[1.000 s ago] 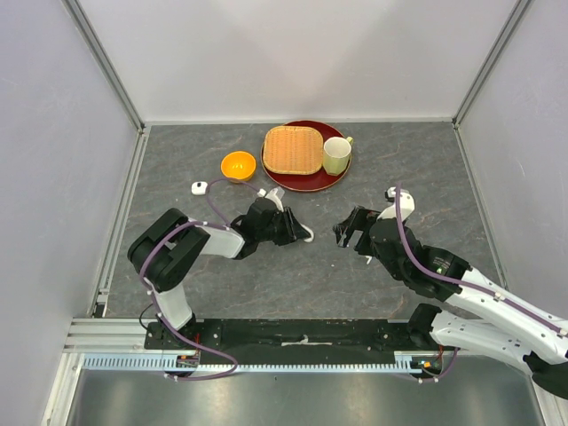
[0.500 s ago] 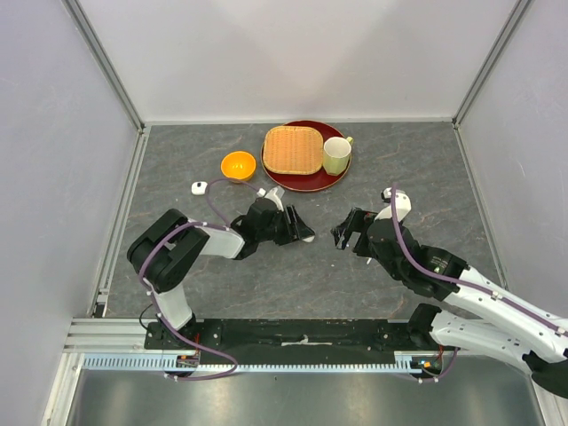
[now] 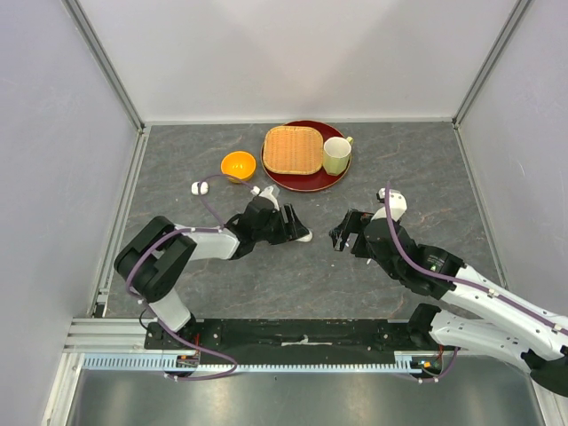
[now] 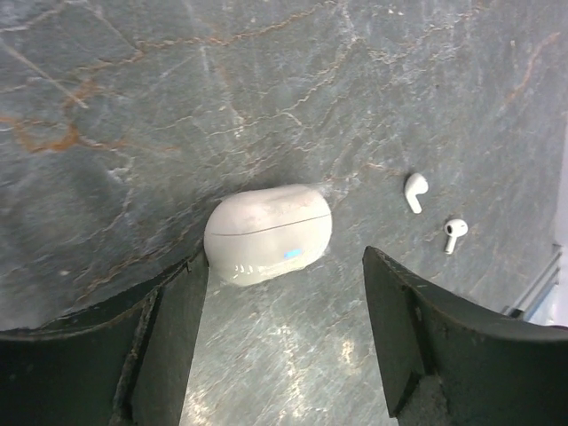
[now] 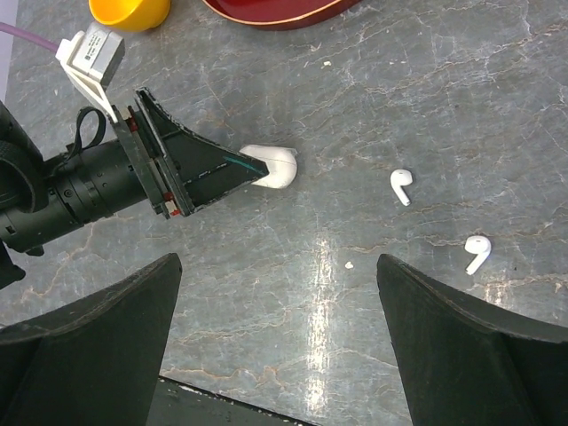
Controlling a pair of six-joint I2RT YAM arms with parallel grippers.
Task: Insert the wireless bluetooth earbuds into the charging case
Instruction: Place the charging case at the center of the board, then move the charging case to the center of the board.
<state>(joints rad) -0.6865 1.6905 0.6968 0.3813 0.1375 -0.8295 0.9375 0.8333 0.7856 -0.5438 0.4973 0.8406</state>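
Nearest, the left hand (image 4: pixel 284 263) is hanging open around the closed charging case (image 4: pixel 269 232), which is lying close against one finger. I judge it should be centring and pinching the case low on its body, keeping the lid seam free to open. The right hand (image 5: pixel 280 263) is hovering wide open and holding nothing, with two earbuds (image 4: pixel 414 190) lying bare on the surface (image 4: pixel 133 106) just beyond the case. Farther off, the orange bowl (image 3: pixel 238 164) and red plate (image 3: pixel 306 183) are sitting well back, leaving both arms open room.
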